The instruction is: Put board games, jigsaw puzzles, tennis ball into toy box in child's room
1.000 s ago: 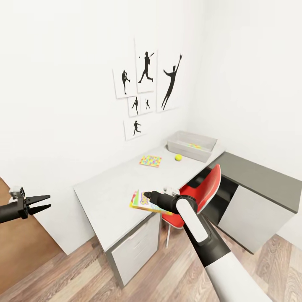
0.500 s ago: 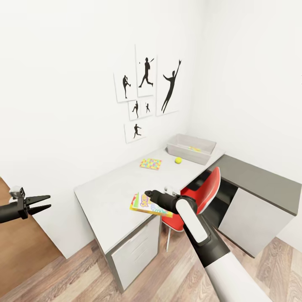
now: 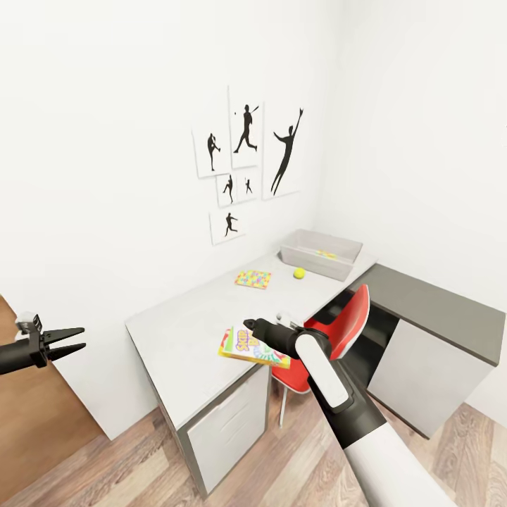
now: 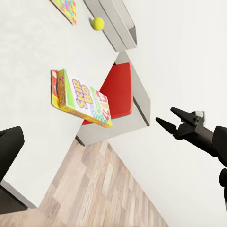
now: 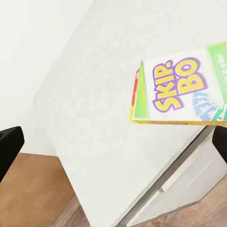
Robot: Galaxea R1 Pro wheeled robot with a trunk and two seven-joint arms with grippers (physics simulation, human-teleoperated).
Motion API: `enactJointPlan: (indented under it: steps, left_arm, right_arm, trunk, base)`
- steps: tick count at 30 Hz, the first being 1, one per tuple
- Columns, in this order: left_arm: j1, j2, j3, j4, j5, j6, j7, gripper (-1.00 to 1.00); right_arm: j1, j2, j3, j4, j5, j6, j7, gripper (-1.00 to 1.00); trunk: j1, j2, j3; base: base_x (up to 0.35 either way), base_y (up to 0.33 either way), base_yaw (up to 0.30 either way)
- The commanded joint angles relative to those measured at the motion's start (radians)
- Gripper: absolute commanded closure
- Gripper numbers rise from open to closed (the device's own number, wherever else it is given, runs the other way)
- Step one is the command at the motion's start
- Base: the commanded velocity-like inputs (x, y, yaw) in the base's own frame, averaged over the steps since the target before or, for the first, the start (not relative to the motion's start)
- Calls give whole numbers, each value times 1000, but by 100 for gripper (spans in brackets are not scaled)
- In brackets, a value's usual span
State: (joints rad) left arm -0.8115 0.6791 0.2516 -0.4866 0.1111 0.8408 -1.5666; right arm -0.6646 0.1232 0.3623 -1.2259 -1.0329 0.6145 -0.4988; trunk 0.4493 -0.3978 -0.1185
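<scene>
Wood-plank flooring lay nearest us, with the table (image 3: 183, 338) rising from it. The left gripper (image 3: 74, 339) hung off to the side, well clear of the table, its fingers spread and empty. The right gripper (image 3: 248, 325) hovered at the table's front edge. In the right wrist view its fingers (image 5: 9, 144) stood wide apart, and the Skip-Bo board game (image 3: 253, 348) lay ahead of them, not between them. We could not tell whether the box lay flat. It jutted past the edge towards the red chair (image 3: 338, 331).

We judged this overhang the main hazard: a glancing approach could push the box off onto the chair or the floor. A pinch on one corner could let it swing and slip.

Beyond the fingertips lay one jigsaw puzzle (image 3: 253, 279), then the tennis ball (image 3: 299, 273), which any sweep could set rolling. Farthest stood the toy box (image 3: 310, 260).
</scene>
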Motion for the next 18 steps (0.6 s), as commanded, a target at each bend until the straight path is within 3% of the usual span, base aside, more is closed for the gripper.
enactJointPlan:
  steps: [1, 18]
  left_arm:
    - [-1, 0, 0, 0, -1, 11, -4, -100]
    - [0, 0, 0, 0, 0, 11, -4, -100]
  right_arm:
    - [-1, 0, 1, -1, -10, 0, -10, -100]
    - [-1, 1, 1, 0, -11, -1, -10, -100]
  trunk:
    - [1, -2, -2]
    - [1, -2, -1]
  base:
    - [0, 0, 15]
    - [-1, 0, 2]
